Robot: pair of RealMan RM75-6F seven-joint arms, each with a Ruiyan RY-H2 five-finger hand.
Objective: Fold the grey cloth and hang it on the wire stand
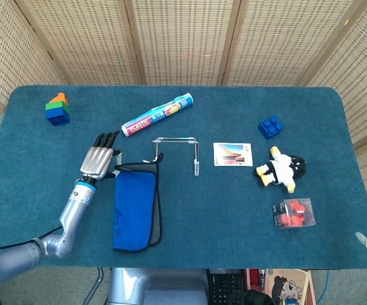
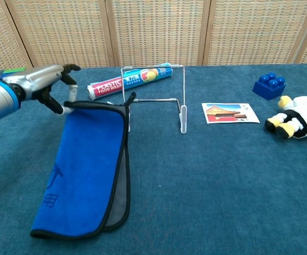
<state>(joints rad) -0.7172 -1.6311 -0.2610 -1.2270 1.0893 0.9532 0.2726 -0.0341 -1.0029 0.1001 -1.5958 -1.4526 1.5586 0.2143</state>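
Left hand (image 1: 97,162) above the left half of the tabletop (image 1: 234,216), pinching the upper left corner of the folded cloth (image 1: 134,210); the other fingers (image 2: 68,67) extend toward the far edge. The cloth is folded lengthwise, blue face up with a grey layer showing along its right edge and a black trim; its held end is lifted off the tabletop while its near end lies close to the front edge. Wire stand (image 1: 175,154) upright near the tabletop's centre, just beside the raised corner of the cloth; in the chest view the cloth's black hanging loop (image 2: 128,100) overlaps the stand's left leg, though contact cannot be judged. Plastic food wrap roll (image 1: 157,114) lies diagonally behind the stand. Stacked toy bricks (image 1: 58,108) sit near the far left corner. Picture card (image 1: 232,154) lies flat just right of the stand. Blue toy brick (image 1: 270,127) and plush toy (image 1: 280,168) lie toward the right edge, with a clear box of red pieces (image 1: 293,213) nearer the front. Right hand visible only by its fingertips at the right edge of the head view.
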